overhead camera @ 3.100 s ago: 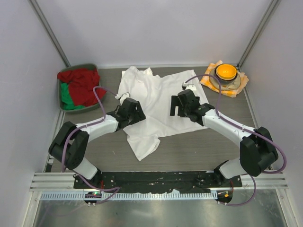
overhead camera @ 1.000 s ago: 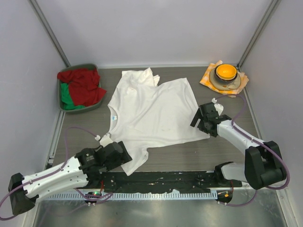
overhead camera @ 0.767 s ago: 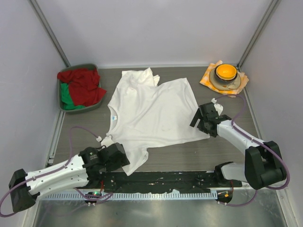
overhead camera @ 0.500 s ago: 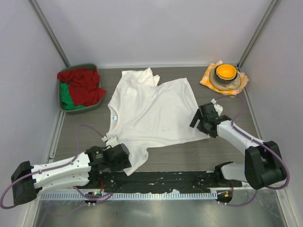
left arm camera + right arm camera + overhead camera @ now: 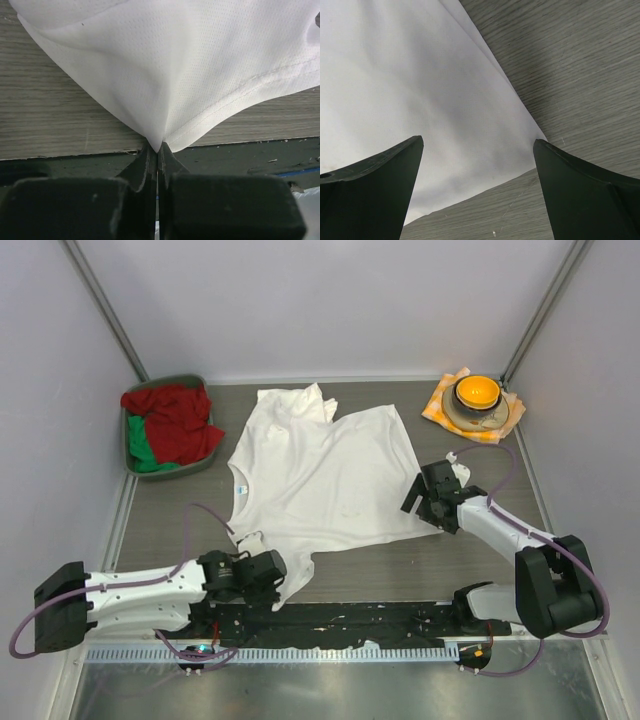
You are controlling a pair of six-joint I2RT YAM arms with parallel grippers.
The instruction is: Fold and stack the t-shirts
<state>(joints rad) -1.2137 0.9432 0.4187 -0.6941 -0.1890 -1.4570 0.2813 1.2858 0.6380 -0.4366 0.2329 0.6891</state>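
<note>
**Clamped shut at left, spread wide at right**

Far left, at the back: a grey tray (image 5: 192,383) heaped with red cloth (image 5: 170,415) and a little green cloth (image 5: 148,451), well apart from both arms.

Low at the near edge of the wooden table (image 5: 400,560): the left gripper (image 5: 277,578), arm stretched out almost flat along the front. Fingers (image 5: 145,165) pressed together with no gap, clamped on the near-left flap of the white t-shirt (image 5: 320,475). In the left wrist view, thin cloth (image 5: 175,65) drawn into a taut peak at the tips (image 5: 158,151), a stitched hem running off to the right, bare wood on either side.

In the middle: the t-shirt spread mostly flat, neck opening toward the left, one bunched fold at the far edge.

Further right: the right gripper (image 5: 416,503) at the shirt's near-right corner, fingers set wide apart and holding nothing. In the right wrist view (image 5: 477,145), the corner of the cloth (image 5: 420,100) between the tips, the left finger (image 5: 375,180) above fabric, the right one above bare table. Contact with the cloth: cannot tell.

Far right, at the back: an orange bowl (image 5: 477,391) in a grey dish (image 5: 462,418) on an orange-and-white checked cloth (image 5: 437,406), clear of the shirt.
</note>
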